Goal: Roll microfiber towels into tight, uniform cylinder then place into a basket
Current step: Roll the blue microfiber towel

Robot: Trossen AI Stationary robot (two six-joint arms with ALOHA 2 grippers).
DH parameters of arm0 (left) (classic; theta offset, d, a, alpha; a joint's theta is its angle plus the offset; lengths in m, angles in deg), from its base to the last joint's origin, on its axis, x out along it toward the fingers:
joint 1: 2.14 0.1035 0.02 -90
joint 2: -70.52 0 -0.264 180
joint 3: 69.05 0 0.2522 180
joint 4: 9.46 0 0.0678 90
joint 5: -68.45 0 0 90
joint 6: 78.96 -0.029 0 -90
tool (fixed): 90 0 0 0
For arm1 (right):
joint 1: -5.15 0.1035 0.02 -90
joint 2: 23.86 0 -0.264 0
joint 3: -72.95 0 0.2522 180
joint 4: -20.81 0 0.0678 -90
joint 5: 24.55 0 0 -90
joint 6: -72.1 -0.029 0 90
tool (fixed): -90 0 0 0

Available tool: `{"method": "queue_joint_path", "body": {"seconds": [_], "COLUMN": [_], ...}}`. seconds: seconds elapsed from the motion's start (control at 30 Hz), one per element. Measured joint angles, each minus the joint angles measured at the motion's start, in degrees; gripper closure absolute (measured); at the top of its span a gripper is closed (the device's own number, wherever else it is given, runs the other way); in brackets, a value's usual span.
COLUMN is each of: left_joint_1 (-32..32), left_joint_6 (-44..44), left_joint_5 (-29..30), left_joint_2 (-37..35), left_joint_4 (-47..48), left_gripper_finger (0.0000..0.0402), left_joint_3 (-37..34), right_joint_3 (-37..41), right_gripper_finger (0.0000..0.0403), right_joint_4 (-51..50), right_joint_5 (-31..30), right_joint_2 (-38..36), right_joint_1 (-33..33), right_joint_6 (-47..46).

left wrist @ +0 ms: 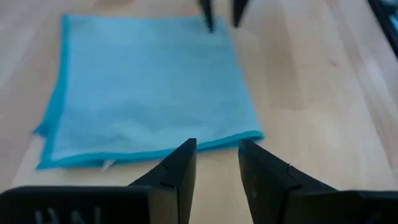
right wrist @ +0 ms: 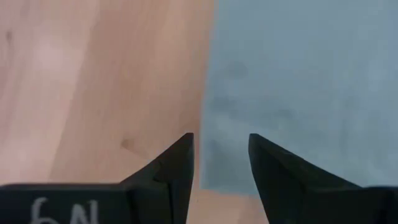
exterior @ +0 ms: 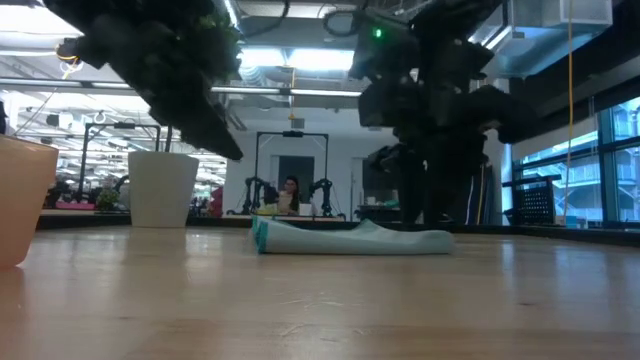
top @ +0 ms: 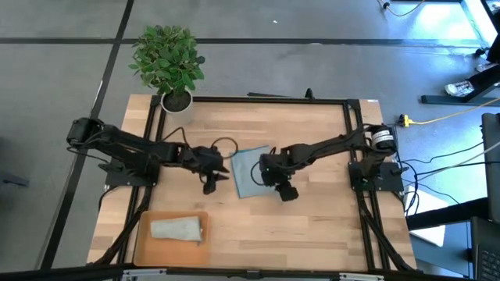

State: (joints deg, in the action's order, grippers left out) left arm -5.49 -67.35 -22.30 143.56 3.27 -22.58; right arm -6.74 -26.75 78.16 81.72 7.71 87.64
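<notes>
Down at the near left corner of the table [top: 312, 218] sits the orange-tan basket [top: 144, 246], a shallow tray with rounded corners. Inside it lies one rolled towel [top: 177, 229], pale grey-green, resting lengthwise across the tray's middle with bare tray floor showing around it. At the far left corner stands a white pot [top: 176, 101] holding a leafy green plant [top: 166, 58].

The left gripper [top: 221, 168] hangs near the middle of the table, just beside the left edge of the blue towel [top: 251, 171]. Its fingers [left wrist: 180, 171] stand a little apart with nothing between them, held well above the table, short of the towel's bright blue hem.

The blue towel itself lies flat and unrolled on the wood at the table's centre, between the two arms. From table height it looks like a low, slightly rumpled sheet with one end raised a bit.

The right gripper [top: 264, 165] hovers over the towel's right part. Its fingers [right wrist: 177, 168] are spread and empty, straddling the line where the cloth's edge meets the bare wood; whether they touch the cloth I cannot tell.

Beyond the table, far back in the room, a person [exterior: 291, 195] sits at a desk.
</notes>
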Motion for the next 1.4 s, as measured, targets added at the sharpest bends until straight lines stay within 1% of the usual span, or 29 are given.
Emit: {"method": "queue_joint_path", "body": {"seconds": [0.07, 0.23, 0.33, 0.43, 0.53, 0.6, 0.67, 0.73, 0.87, 0.93, 1.03, 1.13, 1.27, 1.4], "left_joint_1": [-1.9, -5.9, -7.5, -8.5, -8.9, -8.9, -8.8, -8.9, -10.7, -12.0, -13.7, -14.9, -15.3, -15.3], "left_joint_6": [-2.0, -4.3, -2.6, -0.6, -1.7, -3.0, -3.1, -2.7, -0.3, -0.3, -0.1, 0.2, 1.9, 4.2], "left_joint_5": [0.6, 5.9, 6.5, 9.5, 14.5, 16.2, 16.5, 16.5, 16.2, 16.2, 16.1, 16.1, 16.1, 16.1], "left_joint_2": [0.0, 0.0, 0.0, 0.0, 0.6, 2.0, 3.9, 6.6, 13.0, 16.2, 21.0, 24.3, 27.1, 27.5], "left_joint_4": [-1.0, -1.4, -1.7, -0.4, 4.7, 7.9, 11.6, 14.0, 14.5, 14.4, 14.4, 14.5, 14.2, 14.4], "left_gripper_finger": [0.029, 0.029, 0.029, 0.029, 0.029, 0.029, 0.029, 0.029, 0.029, 0.029, 0.029, 0.029, 0.029, 0.029], "left_joint_3": [0.0, 0.0, 0.7, 4.8, 10.6, 14.7, 18.0, 19.8, 22.0, 22.8, 24.1, 25.3, 25.7, 25.7], "right_joint_3": [-0.2, -0.3, -0.3, -0.3, -0.3, -0.3, -0.3, -0.3, -0.2, -0.2, 0.8, 2.6, 5.2, 6.2], "right_gripper_finger": [0.0249, 0.0249, 0.0249, 0.0249, 0.0249, 0.0249, 0.0249, 0.0249, 0.0249, 0.0249, 0.0249, 0.0249, 0.0249, 0.0249], "right_joint_4": [0.8, 0.0, -1.9, -3.4, -5.0, -5.7, -7.4, -9.0, -9.2, -7.5, -2.5, -0.2, 0.0, 0.0], "right_joint_5": [-1.3, -5.4, -5.7, -5.7, -5.5, -4.8, -3.7, -3.8, -3.7, -3.7, -3.6, -3.8, -5.0, -5.5], "right_joint_2": [-0.2, -0.3, -0.8, -2.7, -5.0, -6.7, -8.3, -9.4, -9.7, -9.3, -9.4, -9.6, -9.6, -9.6], "right_joint_1": [1.4, 4.0, 4.7, 4.8, 4.0, 3.5, 3.2, 3.2, 4.1, 5.0, 6.0, 6.3, 6.3, 6.3], "right_joint_6": [-0.4, -1.9, -1.9, -2.6, -2.7, -2.3, -1.6, -1.6, -1.0, 0.0, -0.1, -0.3, -1.9, -3.1]}}
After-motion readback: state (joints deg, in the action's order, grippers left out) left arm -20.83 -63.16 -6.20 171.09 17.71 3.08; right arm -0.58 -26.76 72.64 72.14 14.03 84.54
